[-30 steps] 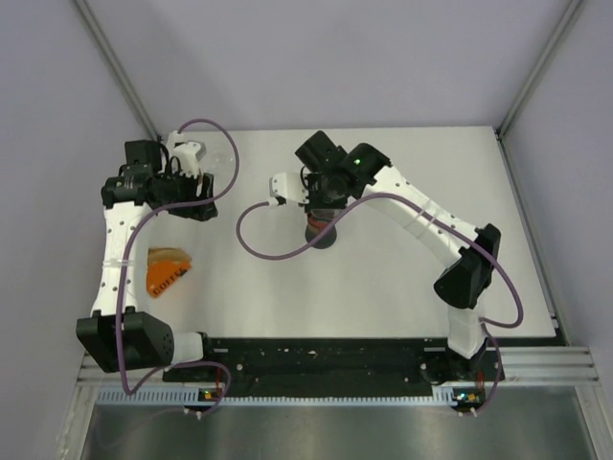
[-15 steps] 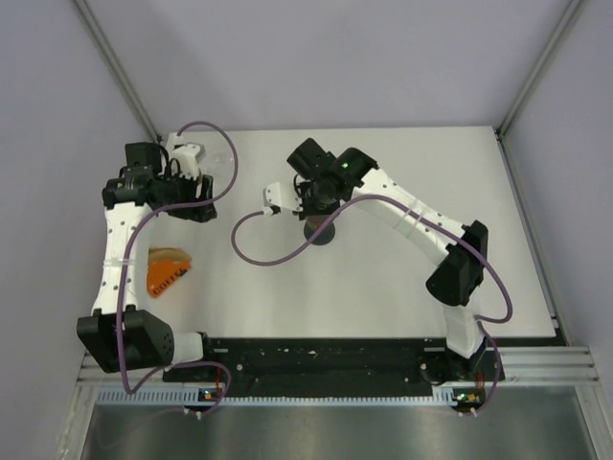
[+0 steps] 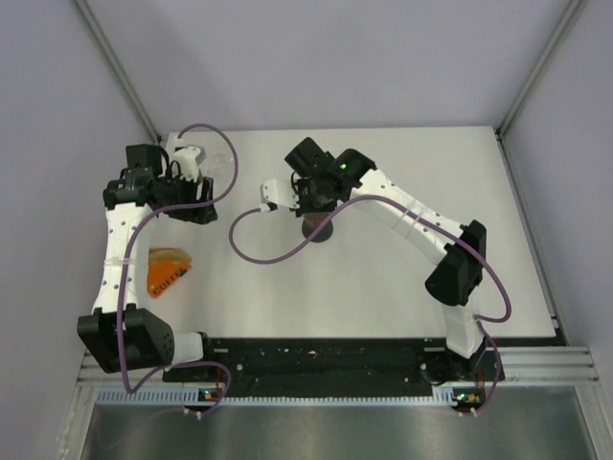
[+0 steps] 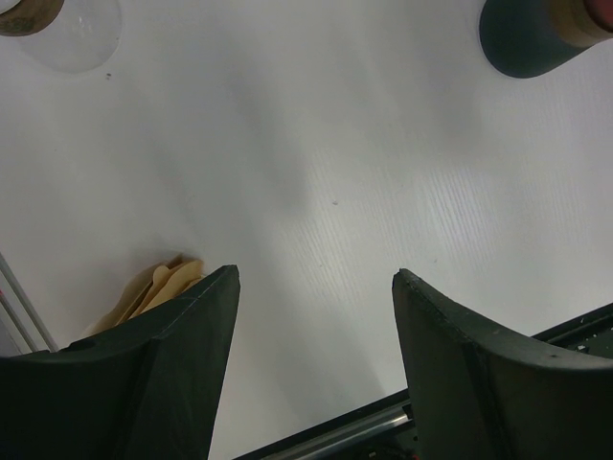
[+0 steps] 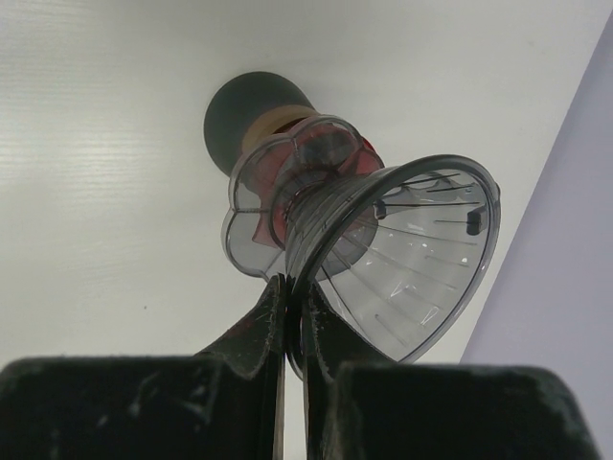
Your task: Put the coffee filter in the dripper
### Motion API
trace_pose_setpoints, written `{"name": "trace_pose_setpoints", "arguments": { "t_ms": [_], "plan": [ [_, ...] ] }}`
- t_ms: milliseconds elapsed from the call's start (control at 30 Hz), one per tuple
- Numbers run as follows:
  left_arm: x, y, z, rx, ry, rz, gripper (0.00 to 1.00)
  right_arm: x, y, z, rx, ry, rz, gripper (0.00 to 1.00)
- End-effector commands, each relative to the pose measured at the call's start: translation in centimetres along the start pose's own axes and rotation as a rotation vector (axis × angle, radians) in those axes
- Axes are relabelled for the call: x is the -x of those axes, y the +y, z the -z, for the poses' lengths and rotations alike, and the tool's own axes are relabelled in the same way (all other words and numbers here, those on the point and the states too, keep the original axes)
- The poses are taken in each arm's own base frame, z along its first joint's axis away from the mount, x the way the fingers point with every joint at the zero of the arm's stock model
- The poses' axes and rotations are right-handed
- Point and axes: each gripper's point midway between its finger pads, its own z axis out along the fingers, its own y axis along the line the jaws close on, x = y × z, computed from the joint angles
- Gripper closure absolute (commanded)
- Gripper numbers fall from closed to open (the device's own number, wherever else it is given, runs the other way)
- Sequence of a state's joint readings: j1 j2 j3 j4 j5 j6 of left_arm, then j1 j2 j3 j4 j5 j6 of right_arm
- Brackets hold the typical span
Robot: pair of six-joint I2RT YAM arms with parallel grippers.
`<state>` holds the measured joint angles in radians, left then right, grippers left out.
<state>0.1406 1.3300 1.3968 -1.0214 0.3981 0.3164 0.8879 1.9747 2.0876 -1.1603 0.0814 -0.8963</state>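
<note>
The right gripper hung over the far middle of the table, above a dark round base. From the top view its grip could not be told, and the dripper was hidden under it. The left gripper sat toward the far left. The filters lay in an orange holder near the left edge, beside the left arm and well apart from the base.

In the left wrist view, the left gripper stood with its jaws wide apart and only bare table between them. The tan filters showed just past the left-hand finger at the lower left. The base was in the top right corner, a glass in the top left, and a rail at the bottom right.

In the right wrist view, the right gripper was pinched tight on the wall of the dripper, at the wide rim of its clear cone. The dripper was tilted, with its mouth to the right and bare ribs showing inside. Its scalloped foot lay next to the base; whether they touched could not be told.
</note>
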Motion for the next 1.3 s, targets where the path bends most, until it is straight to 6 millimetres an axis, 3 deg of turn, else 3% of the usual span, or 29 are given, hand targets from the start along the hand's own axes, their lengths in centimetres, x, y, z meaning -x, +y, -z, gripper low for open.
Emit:
{"name": "trace_pose_setpoints", "arguments": {
  "t_ms": [0,433,633,967,1100,1267],
  "plan": [
    [1.1,0.0,0.4,-0.006,-0.059,-0.029,0.29,1.8,-1.0,0.0,-0.06,-0.058,0.0,1.0],
    [0.8,0.1,0.2,-0.013,-0.051,-0.027,0.29,1.4,-0.9,-0.9,-0.069,-0.045,0.002,1.0],
    [0.8,0.0,0.1,-0.021,-0.051,-0.027,0.29,2.7,-2.2,0.7,-0.131,-0.097,0.021,1.0],
    [0.7,0.2,0.4,-0.013,-0.052,-0.027,0.29,1.6,-0.8,-1.0,-0.088,-0.047,0.029,1.0],
    [0.7,0.3,0.7,-0.007,-0.054,-0.027,0.29,1.8,-1.2,-0.6,-0.107,-0.05,0.019,0.75],
    [0.7,0.9,1.5,0.034,-0.044,-0.021,0.28,3.2,-2.1,1.3,-0.148,-0.101,0.016,0.56]
  ]
}}
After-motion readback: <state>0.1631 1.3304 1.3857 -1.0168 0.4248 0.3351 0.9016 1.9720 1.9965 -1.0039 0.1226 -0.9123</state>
